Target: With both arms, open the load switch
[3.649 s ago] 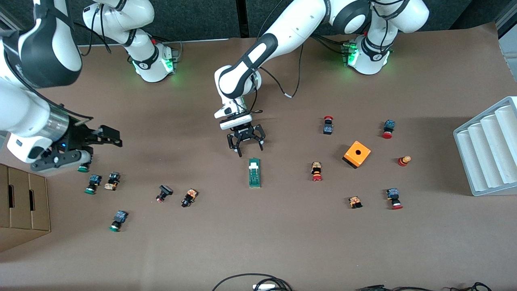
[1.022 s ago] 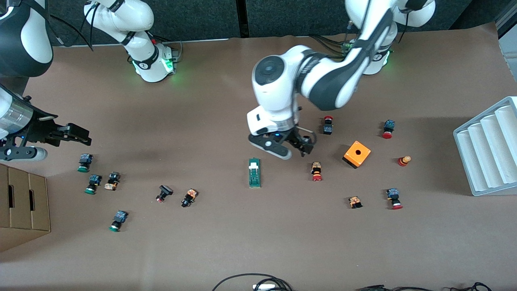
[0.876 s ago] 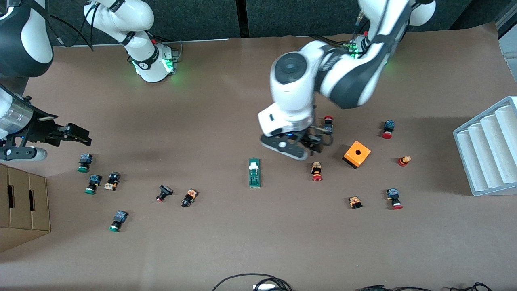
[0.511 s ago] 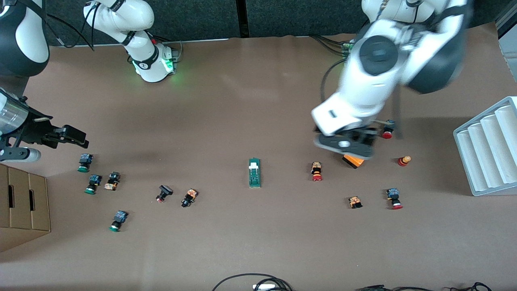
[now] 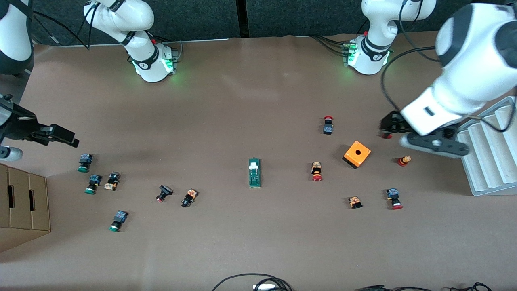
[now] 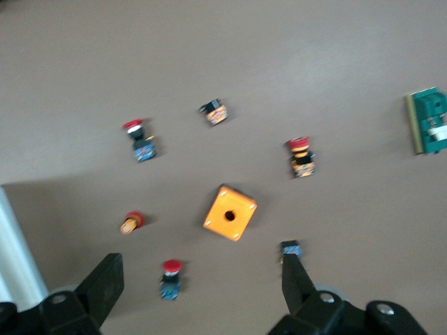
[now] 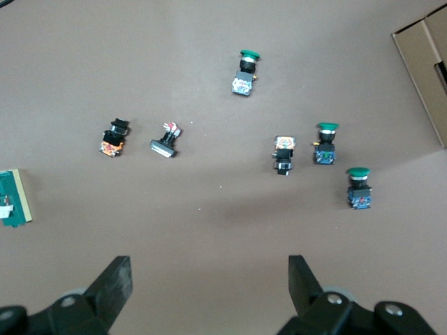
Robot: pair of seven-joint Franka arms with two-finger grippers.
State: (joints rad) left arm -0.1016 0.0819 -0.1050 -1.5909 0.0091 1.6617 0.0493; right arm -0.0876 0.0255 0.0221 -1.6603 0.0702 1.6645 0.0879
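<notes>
We see the slim dark green rectangular load switch lying untouched mid-table while our left gripper and right gripper hover wide open and empty over opposite table ends, so both should approach it slowly together.

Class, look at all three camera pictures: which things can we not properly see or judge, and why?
- Load switch: cut by the edge in both wrist views; too small in the front view to tell whether it is opened.
- Right gripper: arm cut off by the front view's edge.
- Cardboard box: cut off by the front view's edge.
- Red button under the left gripper: mostly hidden.
</notes>
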